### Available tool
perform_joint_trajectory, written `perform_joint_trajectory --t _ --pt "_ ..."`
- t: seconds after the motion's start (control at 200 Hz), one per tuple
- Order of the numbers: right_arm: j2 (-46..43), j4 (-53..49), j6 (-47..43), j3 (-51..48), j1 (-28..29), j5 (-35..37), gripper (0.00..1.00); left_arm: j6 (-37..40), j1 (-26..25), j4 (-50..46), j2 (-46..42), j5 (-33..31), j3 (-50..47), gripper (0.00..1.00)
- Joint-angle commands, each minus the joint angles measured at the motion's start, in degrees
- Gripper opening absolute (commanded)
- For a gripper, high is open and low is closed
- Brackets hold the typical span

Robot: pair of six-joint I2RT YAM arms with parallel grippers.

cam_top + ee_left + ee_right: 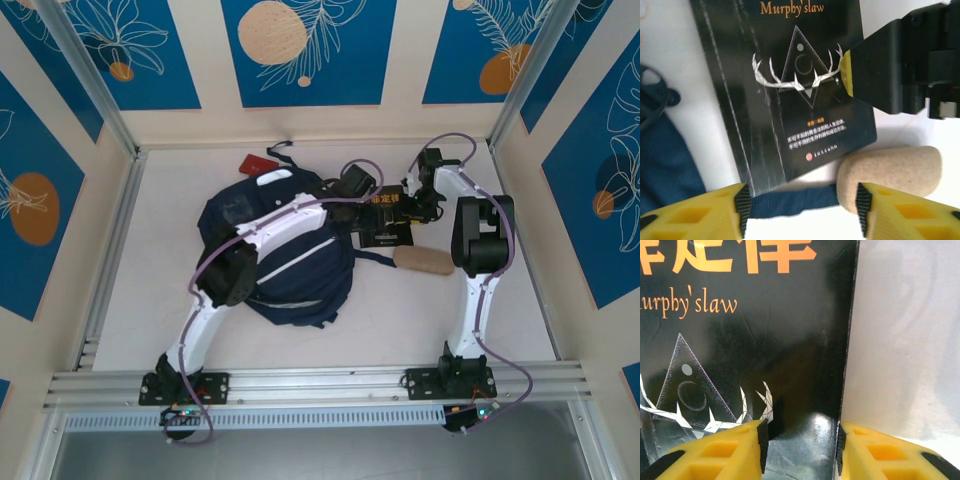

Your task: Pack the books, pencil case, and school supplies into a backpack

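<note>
The navy backpack [305, 290] lies left of centre, and my left arm reaches across it. A black book [388, 222] with orange characters lies flat to its right. My left gripper [358, 186] hangs by the book's upper left, open. Past its fingertips [801, 202] I see the book's lower edge [790, 100], a blue backpack strap [785, 204] and the beige pencil case [895, 170]. My right gripper [417, 203] stands open at the book's right edge. One finger [747, 447] is over the cover [765, 340] and the other just at the edge.
A small red object [256, 163] lies at the back behind the backpack. The pencil case [425, 262] rests just in front of the book. White table [150, 300] stretches left of the backpack. Walls and metal posts close in the sides and back.
</note>
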Motion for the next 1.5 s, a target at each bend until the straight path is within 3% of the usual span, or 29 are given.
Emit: perform_joint_trajectory --t 0.0,0.39,0.665,0.94,1.225,1.495 --pt "0.12 -4.12 0.8 -1.44 0.22 -3.66 0.43 -5.21 -1.85 -3.31 3.06 -7.72 3.44 0.51" --pt "0.42 -3.97 1.84 -1.62 -0.25 -4.86 0.42 -8.75 -2.99 -5.27 8.62 -16.73 5.21 0.62" --pt "0.8 -4.77 2.81 -0.98 -0.31 -7.33 0.43 -11.59 -2.73 -9.82 13.83 -14.56 12.42 0.62" --pt "-0.21 -5.54 4.11 -0.05 -0.47 -13.16 0.43 -13.81 -2.72 -11.09 14.99 -14.31 12.98 0.59" --pt "-5.09 -4.54 7.7 -0.01 -0.52 -22.65 0.36 -13.84 -2.46 -10.92 15.49 -12.1 12.99 0.44" --pt "-5.37 -6.33 9.26 0.85 -0.09 -17.27 0.19 -14.02 -2.04 -10.65 15.49 -10.46 12.98 0.42"
